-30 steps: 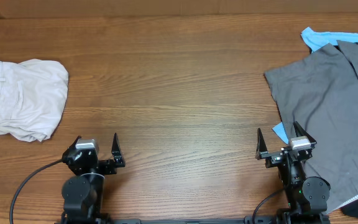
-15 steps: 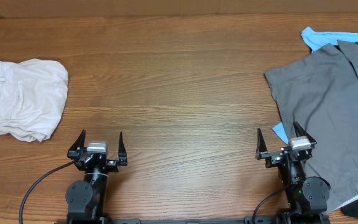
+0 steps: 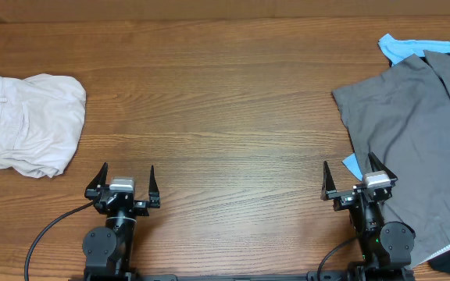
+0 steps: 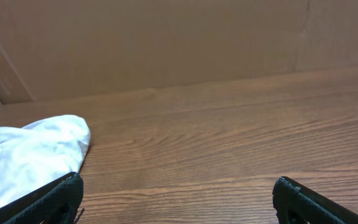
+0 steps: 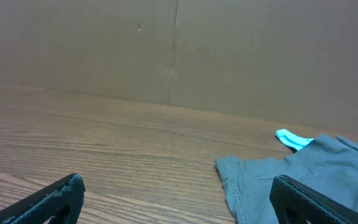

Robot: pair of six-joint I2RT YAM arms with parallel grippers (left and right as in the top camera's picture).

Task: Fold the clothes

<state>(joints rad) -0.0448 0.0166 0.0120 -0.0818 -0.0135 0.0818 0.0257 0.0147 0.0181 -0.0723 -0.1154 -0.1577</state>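
The pale beige shorts (image 3: 26, 123) lie folded in a bundle at the table's far left, with a small white label at their left edge. They also show at the lower left of the left wrist view (image 4: 27, 155). My left gripper (image 3: 123, 182) is open and empty near the front edge, well right of the shorts. My right gripper (image 3: 354, 178) is open and empty near the front right. In the wrist views both sets of fingers are spread wide, the left (image 4: 176, 193) and the right (image 5: 176, 193).
A pile of grey clothes (image 3: 420, 133) with a light blue garment (image 3: 403, 47) under it covers the right side, next to my right gripper; it shows in the right wrist view (image 5: 291, 174). A brown wall stands behind the wooden table (image 3: 225, 101).
The left gripper turned from angled left to facing straight ahead between one second and half a second ago. Nothing has moved since. The right arm has not moved.
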